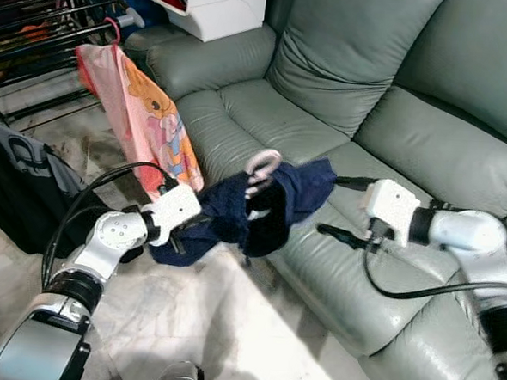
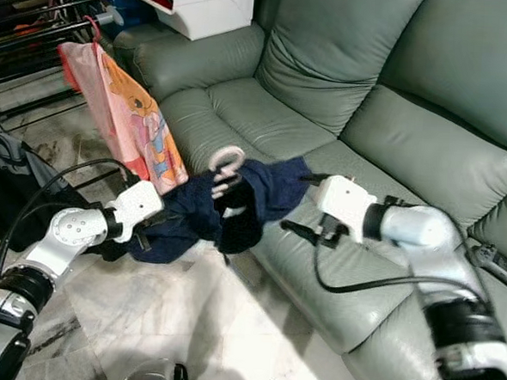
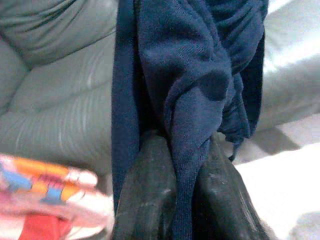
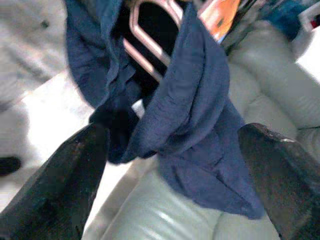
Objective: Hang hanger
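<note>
A dark blue garment (image 1: 274,204) on a pink hanger hangs in the air before the sofa's front edge. The hanger's pink hook (image 1: 262,166) sticks up from its middle. My left gripper (image 1: 201,223) is shut on the garment's lower left end; in the left wrist view the two black fingers (image 3: 150,195) pinch a fold of the blue cloth (image 3: 190,85). To the right my right gripper (image 1: 338,208) stands open just off the cloth, its fingers (image 4: 65,185) spread on either side of the garment (image 4: 195,115) and the pink hanger bar (image 4: 147,45).
A grey-green leather sofa (image 1: 345,101) runs across the back and right. A pink printed garment (image 1: 137,118) hangs from a dark drying rack (image 1: 39,30) at the left. A white unit (image 1: 213,7) stands behind. Dark cloth (image 1: 21,184) hangs above the pale tiled floor (image 1: 228,326).
</note>
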